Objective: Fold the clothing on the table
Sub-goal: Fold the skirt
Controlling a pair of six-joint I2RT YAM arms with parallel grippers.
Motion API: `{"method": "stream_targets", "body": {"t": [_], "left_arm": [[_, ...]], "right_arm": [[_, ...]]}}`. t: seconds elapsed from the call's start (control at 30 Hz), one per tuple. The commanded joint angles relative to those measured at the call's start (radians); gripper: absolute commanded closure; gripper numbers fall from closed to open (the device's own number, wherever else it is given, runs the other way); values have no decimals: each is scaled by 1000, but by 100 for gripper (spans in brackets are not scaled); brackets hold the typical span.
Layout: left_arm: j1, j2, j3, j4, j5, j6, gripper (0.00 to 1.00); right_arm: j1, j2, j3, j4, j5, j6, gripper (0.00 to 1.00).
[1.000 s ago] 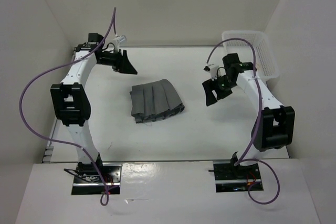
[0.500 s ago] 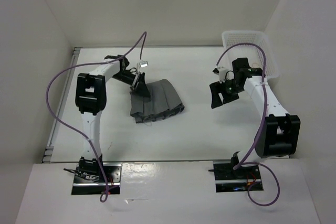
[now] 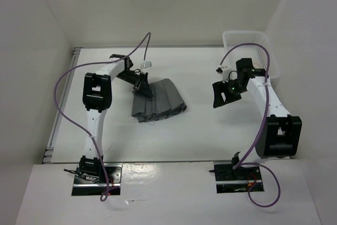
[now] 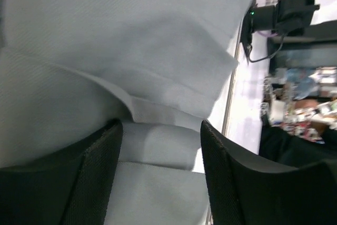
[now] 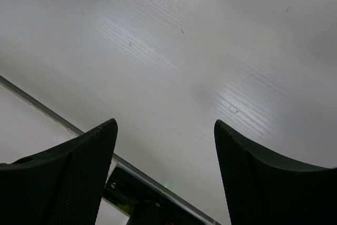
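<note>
Left pincer point(image 4: 160, 127) released, straddling a skirt point(image 3: 163, 101) fold at its 10 o'clock corner. Right pincer point(image 5: 166, 125) released, well apart at 3 o'clock. Skirt lies mid-tabletop point(image 3: 210, 130). Probably light, limp, pleats slippy; pinch a corner edge.

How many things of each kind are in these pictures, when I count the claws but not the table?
Grey skirt: 1
White mesh basket: 1
Claws: 2 (left claw, right claw)
Total: 4
</note>
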Motion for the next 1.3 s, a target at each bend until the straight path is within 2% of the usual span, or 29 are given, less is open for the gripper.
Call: {"method": "stream_targets", "body": {"t": [0.0,0.17,0.2,0.27,0.4,0.43,0.47,0.53,0.57,0.6,0.7,0.8,0.83,0.93,1.03,1.07,1.17,1.27], "left_arm": [[-4,-214,65,-50,-27,32,30],[58,-468,221,-50,-146,-117,17],[76,-496,237,-50,-162,-173,8],[148,-574,246,-50,-177,-226,3],[318,-739,43,90,-242,-393,0],[350,-782,-125,190,-263,-418,0],[409,-876,-221,252,-289,-442,0],[450,-973,-393,396,-403,-493,0],[463,-1071,-533,430,-445,-493,0],[472,-1122,-599,499,-535,-502,0],[507,-1384,-819,620,-682,-527,0],[576,-1431,-880,608,-682,-528,0],[631,-1467,-927,608,-671,-519,0],[667,-1594,-993,619,-691,-466,0],[677,-1714,-1067,656,-710,-447,0],[687,-1730,-1067,656,-710,-447,0],[734,-1739,-1067,624,-667,-438,0],[734,-1716,-1049,613,-679,-438,0]], "right_arm": [[-32,-57,-7,23,-24,-10,21],[-122,-126,-16,23,-35,-10,21],[-139,-160,-16,23,-35,-10,21],[-185,-197,-42,49,-23,0,21],[-260,-295,-51,73,15,31,21],[-288,-309,-62,87,15,31,21],[-300,-321,-71,99,15,31,20],[-315,-367,-80,122,25,51,20],[-315,-384,-96,138,35,51,20],[-315,-404,-115,170,46,66,20],[-326,-523,-183,265,71,105,17],[-326,-579,-212,302,83,131,16],[-326,-588,-212,302,83,131,16],[-326,-640,-231,322,112,152,13],[-335,-683,-231,333,123,161,5],[-335,-724,-247,354,138,172,1],[-335,-769,-258,363,147,172,1],[-335,-795,-268,373,158,172,1]]}}
